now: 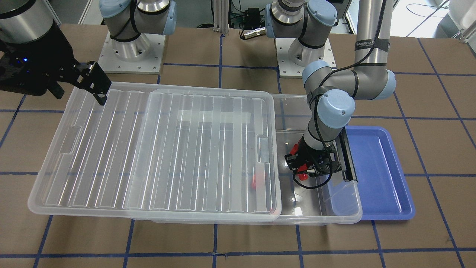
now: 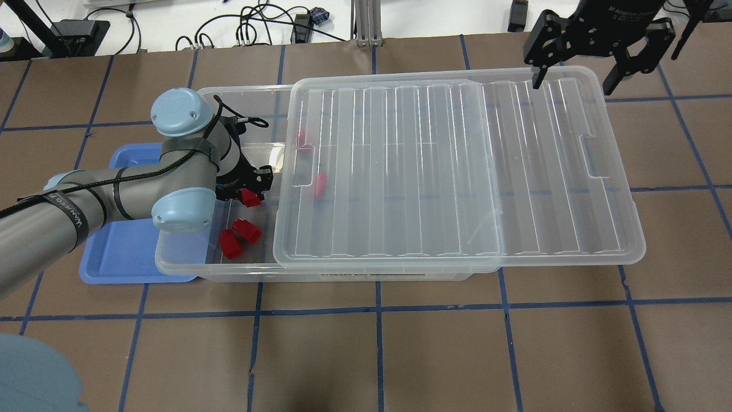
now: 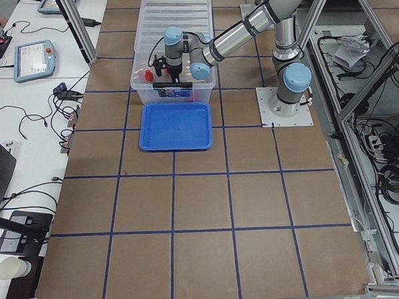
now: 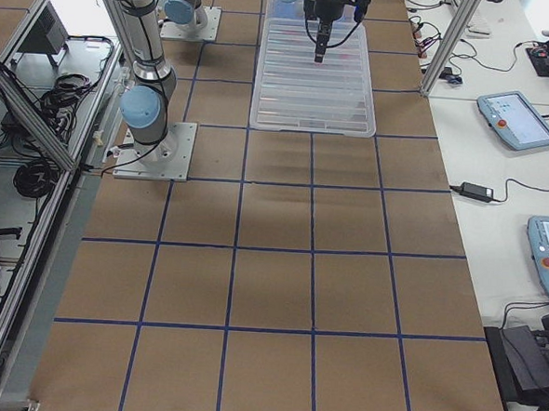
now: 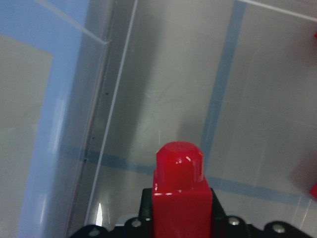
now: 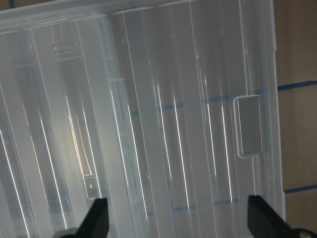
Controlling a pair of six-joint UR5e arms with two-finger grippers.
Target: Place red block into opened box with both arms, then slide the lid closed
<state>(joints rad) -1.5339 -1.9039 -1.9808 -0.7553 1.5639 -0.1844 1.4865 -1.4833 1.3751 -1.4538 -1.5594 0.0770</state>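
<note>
My left gripper [image 2: 252, 189] reaches down into the uncovered end of the clear box [image 2: 229, 270] and is opening around a red block [image 5: 179, 188], which also shows in the front view [image 1: 303, 175]. The block is just above the box floor. The ribbed lid [image 2: 457, 171] lies on the box, slid toward my right side and overhanging that end. My right gripper [image 2: 572, 84] hovers open above the lid's far right corner, with nothing between its fingers [image 6: 96, 220].
Two loose red blocks [image 2: 240, 236] lie on the box floor near the one in my left gripper, and two more [image 2: 318, 184] show through the lid. A blue tray [image 2: 114, 257] sits against the box's open end, under my left arm.
</note>
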